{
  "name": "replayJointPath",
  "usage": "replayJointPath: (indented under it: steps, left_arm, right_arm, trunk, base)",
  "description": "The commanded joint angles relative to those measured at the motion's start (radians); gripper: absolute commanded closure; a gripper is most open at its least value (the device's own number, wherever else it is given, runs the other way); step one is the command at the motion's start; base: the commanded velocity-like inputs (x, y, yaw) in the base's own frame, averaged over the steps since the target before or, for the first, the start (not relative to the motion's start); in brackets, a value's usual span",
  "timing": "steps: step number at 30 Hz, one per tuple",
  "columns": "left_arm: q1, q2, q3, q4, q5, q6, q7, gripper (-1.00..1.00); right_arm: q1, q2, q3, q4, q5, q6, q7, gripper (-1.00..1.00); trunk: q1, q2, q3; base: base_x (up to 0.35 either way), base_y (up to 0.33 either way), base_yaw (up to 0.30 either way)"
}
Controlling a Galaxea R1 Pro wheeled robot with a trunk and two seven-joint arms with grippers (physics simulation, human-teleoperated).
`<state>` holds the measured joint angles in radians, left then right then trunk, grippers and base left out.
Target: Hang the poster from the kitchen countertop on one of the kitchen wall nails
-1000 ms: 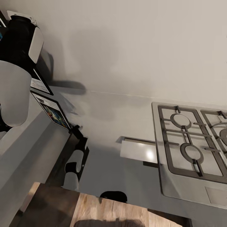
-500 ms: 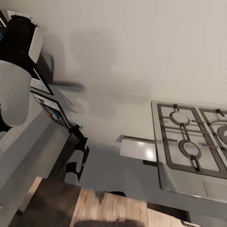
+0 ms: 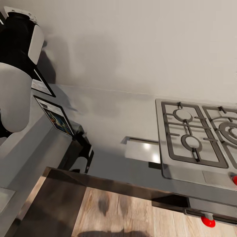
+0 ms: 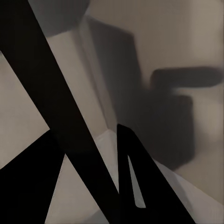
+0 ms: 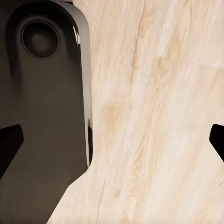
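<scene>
Left arm [image 3: 14, 75] raised high at nine o'clock of the head view, white forearm and black wrist by the wall. Poster [image 3: 54, 116] at nine o'clock, tilted over the pale desk [image 3: 108, 115]; left pincer's state impossible to tell. Right pincer [image 5: 112, 140] spread open, pointing down at wood floor [image 5: 154, 116]. Gas hob [image 3: 197, 138] at three o'clock.

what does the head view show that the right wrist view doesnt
Head view alone: the poster propped at the left end of the pale-grey kitchen countertop, the steel gas hob with red knobs, the wall, and the left arm. Right wrist view alone: a glossy dark part of the robot and dark finger tips at the picture's edges, wide apart. Both share the light wooden floor.
</scene>
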<state>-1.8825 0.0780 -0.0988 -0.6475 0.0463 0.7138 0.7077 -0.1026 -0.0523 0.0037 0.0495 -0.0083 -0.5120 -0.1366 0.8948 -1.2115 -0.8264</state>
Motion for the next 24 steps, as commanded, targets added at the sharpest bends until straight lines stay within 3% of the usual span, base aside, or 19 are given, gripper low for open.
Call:
replayJointPath:
  steps: [1,9,15,24]
  left_arm:
    - [-0.001,0.002,-0.007,-0.001,0.004,0.007,0.006,1.0]
    - [-0.001,0.001,-0.007,-0.002,0.004,0.007,0.005,1.0]
    - [-0.001,0.002,-0.007,-0.003,0.004,0.007,0.004,1.0]
    - [0.0,0.002,-0.006,-0.002,0.005,0.008,0.004,1.0]
  right_arm:
    - [-0.002,0.0,0.001,0.004,0.0,-0.007,-0.001,-1.0]
    - [-0.002,0.0,0.0,0.004,0.0,-0.007,-0.001,-1.0]
    - [-0.002,0.0,0.0,0.004,0.001,-0.007,-0.001,-1.0]
    - [-0.002,0.0,0.001,0.004,0.001,-0.007,-0.001,-1.0]
  trunk:
    - [0.0,0.0,-0.001]
    - [0.0,0.0,0.004]
    - [0.0,0.0,0.006]
    - [0.0,0.0,0.02]
  base:
    - [-0.042,0.0,0.0]
    - [-0.006,0.0,0.0]
    - [-0.211,0.0,0.0]
    - [-0.039,0.0,0.0]
